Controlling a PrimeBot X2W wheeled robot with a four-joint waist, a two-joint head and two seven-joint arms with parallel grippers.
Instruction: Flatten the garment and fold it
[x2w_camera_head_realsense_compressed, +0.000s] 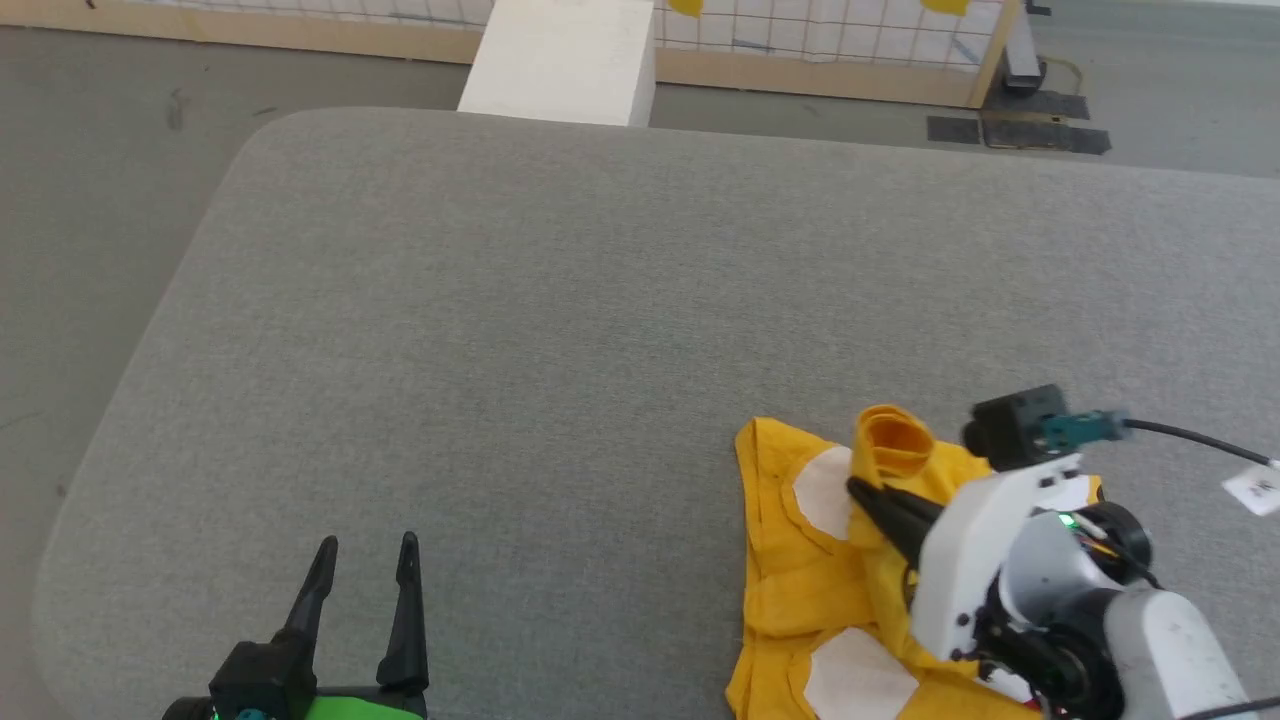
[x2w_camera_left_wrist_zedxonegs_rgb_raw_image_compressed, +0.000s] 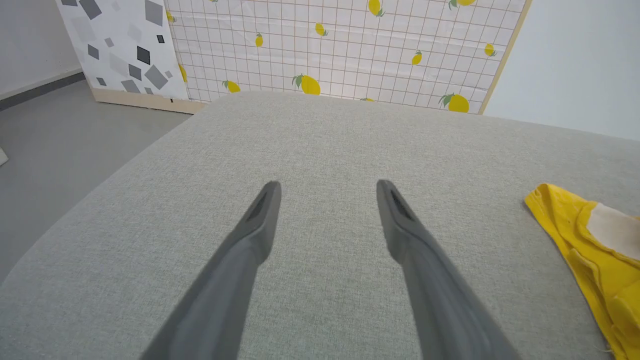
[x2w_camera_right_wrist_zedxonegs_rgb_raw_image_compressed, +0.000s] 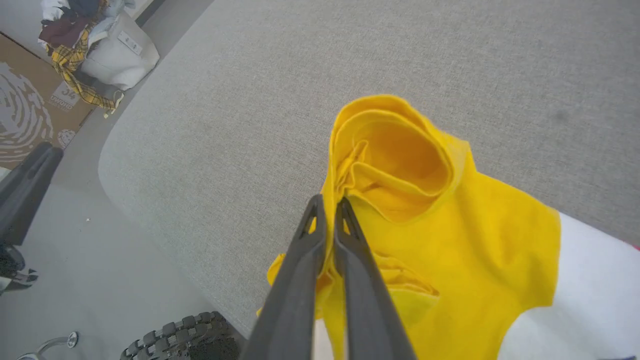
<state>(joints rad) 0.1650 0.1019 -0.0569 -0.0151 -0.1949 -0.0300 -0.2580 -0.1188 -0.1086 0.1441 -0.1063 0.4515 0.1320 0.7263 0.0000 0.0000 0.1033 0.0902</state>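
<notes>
Lying crumpled at the near right of the desk (x2w_camera_head_realsense_compressed: 600, 300), the shirt (x2w_camera_head_realsense_compressed: 790, 590) is clamped at a fold by the right gripper (x2w_camera_right_wrist_zedxonegs_rgb_raw_image_compressed: 330, 202). The left gripper (x2w_camera_head_realsense_compressed: 368, 545) is seen spread apart, empty, well away. If only one layer is pulled, the cloth may be twisted further or dragged off the edge.

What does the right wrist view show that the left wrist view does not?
Right wrist view adds: the right gripper shut on a fold of the garment, plus a bag of clothes and a tyre off the edge. Left wrist view adds: the left gripper spread open above bare cushion, and a lemon-print panel behind. Both share: the yellow garment lying on the grey cushion.
</notes>
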